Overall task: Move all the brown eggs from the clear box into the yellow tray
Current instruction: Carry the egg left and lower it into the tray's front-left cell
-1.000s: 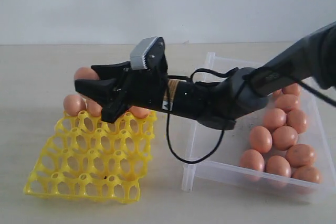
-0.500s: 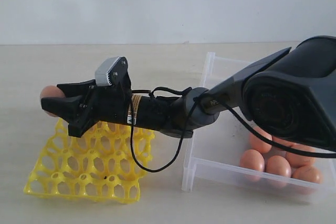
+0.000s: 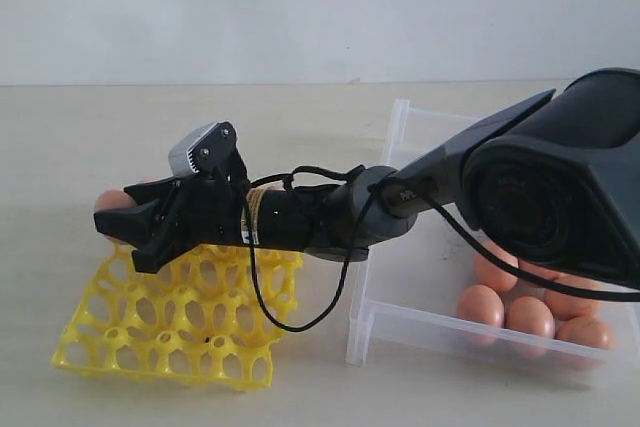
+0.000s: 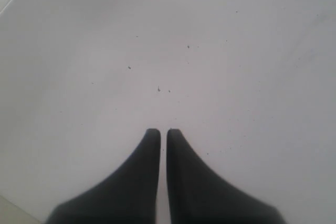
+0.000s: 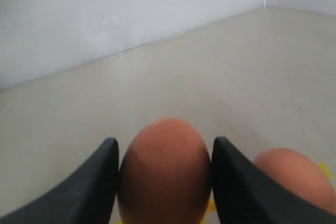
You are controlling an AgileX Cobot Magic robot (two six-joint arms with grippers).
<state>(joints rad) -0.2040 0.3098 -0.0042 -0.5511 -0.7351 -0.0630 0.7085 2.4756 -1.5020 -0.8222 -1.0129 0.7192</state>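
My right gripper (image 3: 116, 218) reaches across to the far left corner of the yellow tray (image 3: 170, 319) and is shut on a brown egg (image 3: 108, 199). In the right wrist view that egg (image 5: 165, 169) fills the gap between both fingers of the right gripper (image 5: 164, 145), and a second egg (image 5: 294, 178) sits beside it over a yellow post. The arm hides the tray's far row. The clear box (image 3: 400, 329) stands at the right, with several brown eggs (image 3: 480, 304) showing in its near corner. My left gripper (image 4: 163, 131) is shut and empty over a plain white surface.
The right arm's forearm and its looping black cable (image 3: 300, 319) lie over the tray's right side and the box's left wall. The big black arm housing (image 3: 560, 187) covers most of the box. A pale wall stands behind the beige table (image 3: 120, 127).
The right gripper carried its egg leftward across the tray's far row, then dropped lower onto the far left corner. The tray shifted slightly.
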